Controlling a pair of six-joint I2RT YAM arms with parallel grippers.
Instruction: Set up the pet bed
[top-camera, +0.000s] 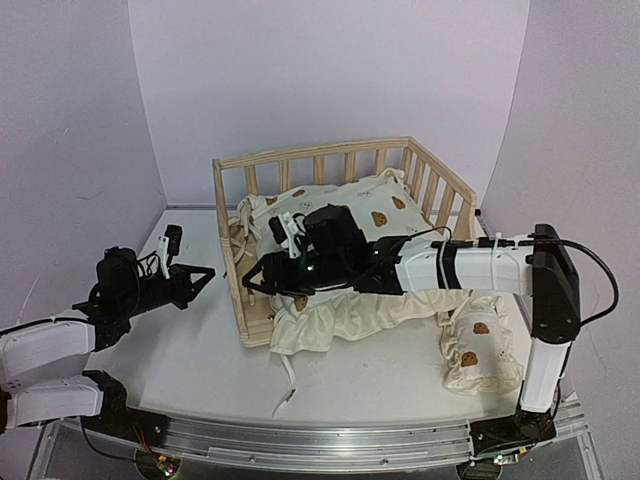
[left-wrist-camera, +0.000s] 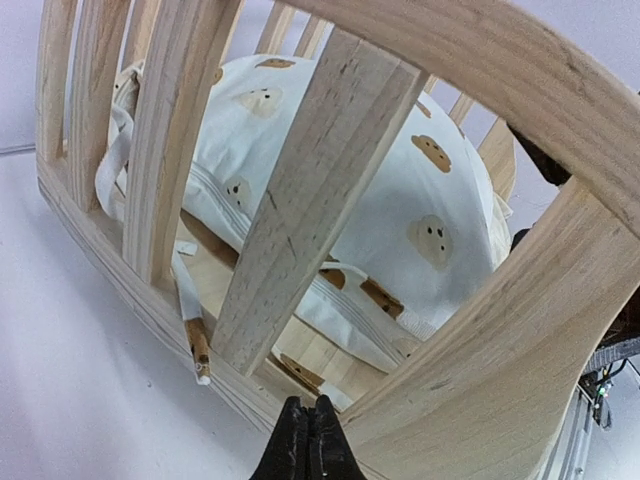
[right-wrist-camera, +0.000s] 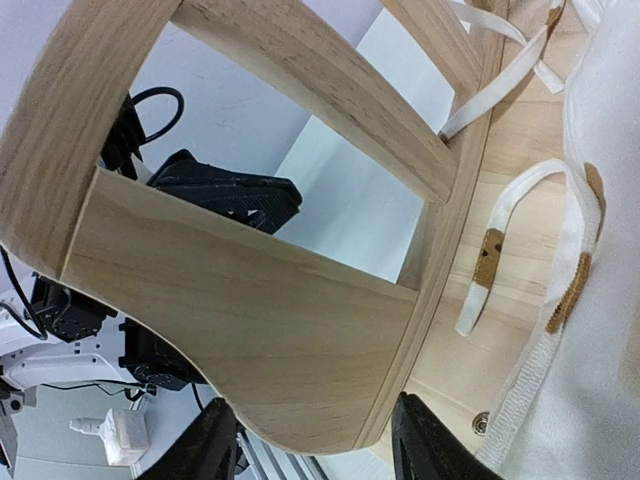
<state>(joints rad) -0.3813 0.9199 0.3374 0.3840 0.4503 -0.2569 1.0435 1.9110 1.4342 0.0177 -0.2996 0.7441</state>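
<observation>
The pet bed, a light pine frame with slatted rails, stands mid-table. A cream bear-print cushion lies in it, crumpled, spilling over the open front. My right gripper is at the bed's front left corner. In the right wrist view it is open, its fingers either side of the rail's end panel. My left gripper is shut and empty just outside the left rail. In the left wrist view its tips are almost against the bed's base rail. The cushion shows through the slats.
A small bear-print pillow lies on the table right of the bed, by the right arm's base. A cushion tie trails toward the table's front edge. More ties lie on the bed's plank base. White walls enclose the table.
</observation>
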